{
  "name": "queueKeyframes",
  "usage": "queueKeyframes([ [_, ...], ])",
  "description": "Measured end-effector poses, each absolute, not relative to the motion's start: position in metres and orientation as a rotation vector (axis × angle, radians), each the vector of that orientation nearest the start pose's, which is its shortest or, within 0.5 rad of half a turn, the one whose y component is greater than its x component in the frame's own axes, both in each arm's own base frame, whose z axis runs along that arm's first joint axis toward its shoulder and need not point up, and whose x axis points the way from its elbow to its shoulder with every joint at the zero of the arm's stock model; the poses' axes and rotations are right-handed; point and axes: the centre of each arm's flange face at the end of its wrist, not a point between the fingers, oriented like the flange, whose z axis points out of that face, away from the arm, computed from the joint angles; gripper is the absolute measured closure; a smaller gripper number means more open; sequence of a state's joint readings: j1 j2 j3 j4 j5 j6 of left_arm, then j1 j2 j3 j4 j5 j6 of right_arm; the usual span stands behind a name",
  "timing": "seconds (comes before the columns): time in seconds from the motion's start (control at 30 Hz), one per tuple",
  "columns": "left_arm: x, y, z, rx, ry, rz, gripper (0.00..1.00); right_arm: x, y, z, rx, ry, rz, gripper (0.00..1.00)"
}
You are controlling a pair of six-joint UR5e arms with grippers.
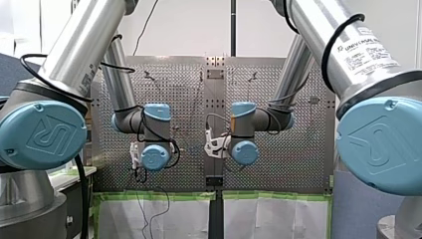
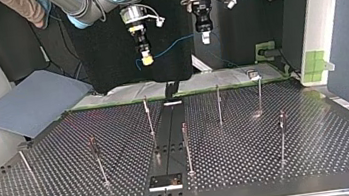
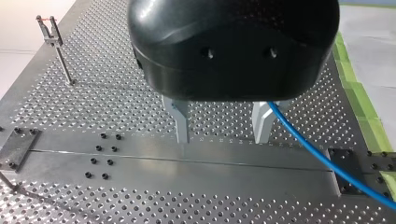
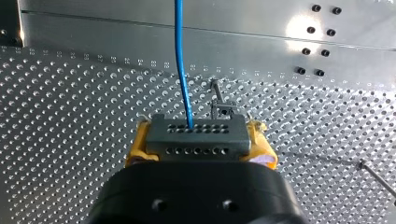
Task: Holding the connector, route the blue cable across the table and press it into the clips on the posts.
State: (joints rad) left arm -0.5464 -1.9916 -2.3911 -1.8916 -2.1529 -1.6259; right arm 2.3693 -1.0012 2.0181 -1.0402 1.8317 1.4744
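- Grey holed connector (image 4: 198, 142) with thin blue cable (image 4: 181, 60) is pinched by the yellow-padded right gripper (image 4: 200, 134).
- Black left gripper (image 3: 222, 134) is spread.
- Slim metal posts (image 2: 219, 103) are stood between the perforated table's (image 2: 319, 145) edges.

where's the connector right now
The grey connector is clamped between the yellow pads of my right gripper in the right wrist view, the blue cable leaving it ahead. In the top view that gripper hangs left of centre, high over the table.
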Motion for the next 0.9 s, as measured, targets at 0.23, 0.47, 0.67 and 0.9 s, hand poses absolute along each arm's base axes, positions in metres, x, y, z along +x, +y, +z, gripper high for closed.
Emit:
queueKeyframes([
  [0.23,0.2878,-0.267,0.0804,-0.075,1.562,-0.019,0.98,0.4576,-0.2956,0.0894,1.59,-0.811,1.544,1.0],
  [0.47,0.2878,-0.267,0.0804,-0.075,1.562,-0.019,0.98,0.4576,-0.2955,0.0894,1.59,-0.81,1.545,1.0],
  [0.67,0.2878,-0.267,0.0804,-0.075,1.562,-0.019,0.98,0.4576,-0.2956,0.0894,1.59,-0.811,1.544,1.0],
  [0.9,0.2878,-0.267,0.0804,-0.075,1.562,-0.019,0.98,0.4576,-0.2955,0.0894,1.59,-0.811,1.544,1.0],
])
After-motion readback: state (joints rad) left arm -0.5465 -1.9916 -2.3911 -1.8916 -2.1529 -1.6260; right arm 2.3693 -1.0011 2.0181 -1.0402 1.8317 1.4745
